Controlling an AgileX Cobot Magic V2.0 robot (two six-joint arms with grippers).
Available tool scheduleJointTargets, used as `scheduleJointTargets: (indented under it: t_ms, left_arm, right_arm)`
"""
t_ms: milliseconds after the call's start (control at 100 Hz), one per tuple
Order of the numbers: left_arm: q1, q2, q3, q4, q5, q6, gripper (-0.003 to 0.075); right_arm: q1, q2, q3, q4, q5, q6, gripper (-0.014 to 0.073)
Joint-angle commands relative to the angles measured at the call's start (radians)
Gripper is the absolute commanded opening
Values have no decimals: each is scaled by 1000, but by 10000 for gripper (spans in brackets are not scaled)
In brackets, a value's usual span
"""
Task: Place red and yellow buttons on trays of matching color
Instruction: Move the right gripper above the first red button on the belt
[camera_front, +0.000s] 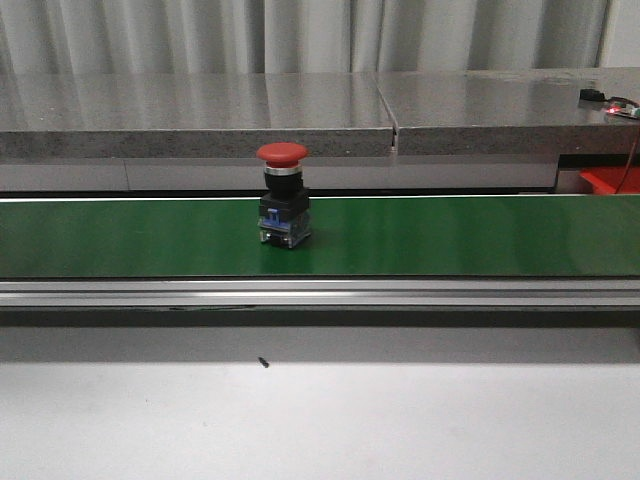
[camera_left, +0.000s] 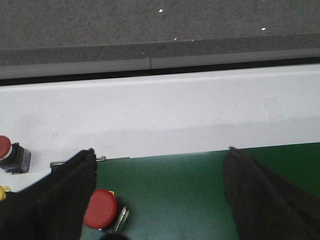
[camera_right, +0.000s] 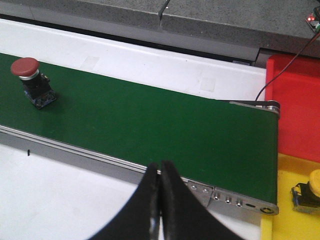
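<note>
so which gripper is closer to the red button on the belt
Left. The left gripper hangs open with the red button beside one finger; the shut right gripper is far along the belt from it.

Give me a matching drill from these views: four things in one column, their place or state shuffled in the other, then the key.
Things:
1. red button
2. yellow button
3. left gripper
4. right gripper

Place or state:
A. fingers wide apart
B. standing upright on the green belt
C. fingers pressed together, nothing held
D. lying in the yellow tray

Pairs: 1-B, 2-D, 3-A, 4-C
</note>
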Motion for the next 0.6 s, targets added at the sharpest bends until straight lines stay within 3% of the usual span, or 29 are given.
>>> scheduleJointTargets:
  t_ms: [0,510,590]
  left_arm:
    - [-28,-98,19,-13,-89,12,514]
    - [-37,-668,475,-11,-153,13,512]
    - [-37,-740,525,-11,-153,13,478]
  right_arm:
    - [-2,5,-26,23,-58,1,-67]
    - [-2,5,-26,23,-69,1,-67]
    - [-2,5,-26,23,-69,1,-67]
